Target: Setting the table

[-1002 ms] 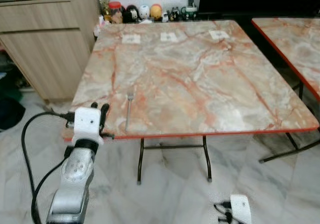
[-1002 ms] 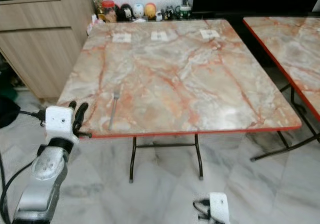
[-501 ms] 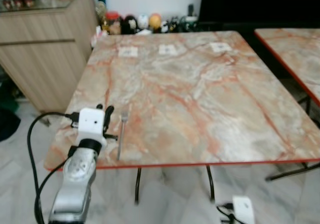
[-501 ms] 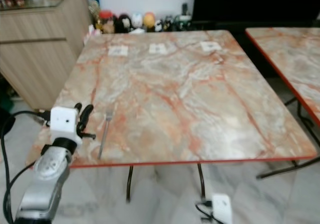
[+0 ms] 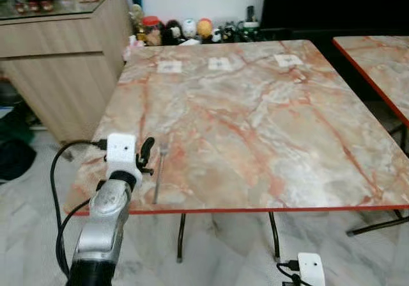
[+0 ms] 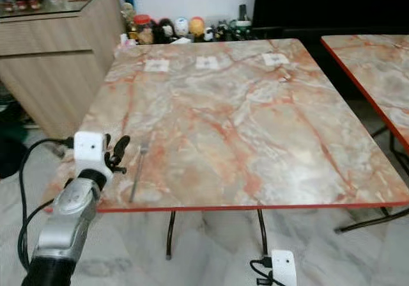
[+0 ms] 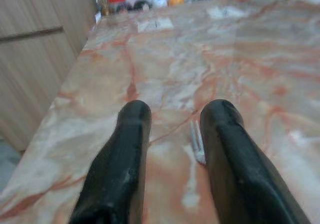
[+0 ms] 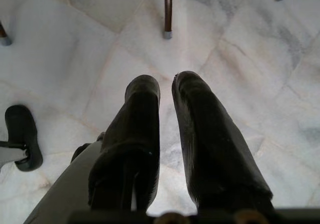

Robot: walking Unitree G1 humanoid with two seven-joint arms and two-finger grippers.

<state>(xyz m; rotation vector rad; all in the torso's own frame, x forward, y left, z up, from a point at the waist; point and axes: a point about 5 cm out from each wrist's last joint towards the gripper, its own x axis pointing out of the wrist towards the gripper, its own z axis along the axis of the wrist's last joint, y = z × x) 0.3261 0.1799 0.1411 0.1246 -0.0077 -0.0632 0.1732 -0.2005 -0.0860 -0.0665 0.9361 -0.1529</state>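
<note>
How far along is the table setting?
Early. Done: one fork lies flat near the table's front left edge. In hand: nothing; the left gripper is open beside the fork, apart from it. The right gripper hangs over the floor. Left: no plates or other cutlery laid.

Pink-veined marble table (image 5: 255, 126) – red-edged, silver fork (image 5: 159, 171), black fingers (image 7: 122, 169)

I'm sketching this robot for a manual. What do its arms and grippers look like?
The left arm is a rounded silver shell with a white boxy wrist block and a black cable looping off it. The left gripper and the right gripper each have two long, rounded black fingers.
</note>
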